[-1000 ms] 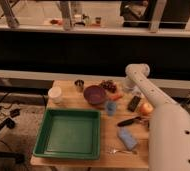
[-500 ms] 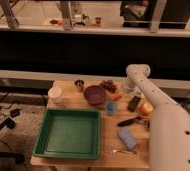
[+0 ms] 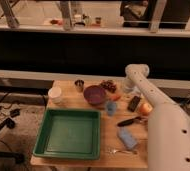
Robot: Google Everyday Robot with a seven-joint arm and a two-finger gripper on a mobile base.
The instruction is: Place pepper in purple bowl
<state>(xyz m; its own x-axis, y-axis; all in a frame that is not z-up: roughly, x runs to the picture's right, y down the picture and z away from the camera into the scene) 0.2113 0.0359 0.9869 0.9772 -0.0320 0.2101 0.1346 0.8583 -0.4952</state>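
Note:
The purple bowl (image 3: pixel 94 94) stands on the wooden table (image 3: pixel 88 165) at the back middle. The small orange-red pepper (image 3: pixel 116 97) lies just right of the bowl, near its rim. My gripper (image 3: pixel 123 90) hangs low over the table at the end of the white arm (image 3: pixel 153 107), right beside the pepper and just above and right of it. Whether it touches the pepper is hidden.
A dark red berry cluster (image 3: pixel 107 85) lies behind the pepper, and a small blue cup (image 3: pixel 111 107) stands in front of it. A green tray (image 3: pixel 70 132), white cup (image 3: pixel 54 95), metal cup (image 3: pixel 79 85), black object (image 3: pixel 134 103), yellow-orange fruit (image 3: pixel 146 108), knife (image 3: pixel 130 121), blue sponge (image 3: pixel 126 137) and fork (image 3: pixel 119 150) are also on the table.

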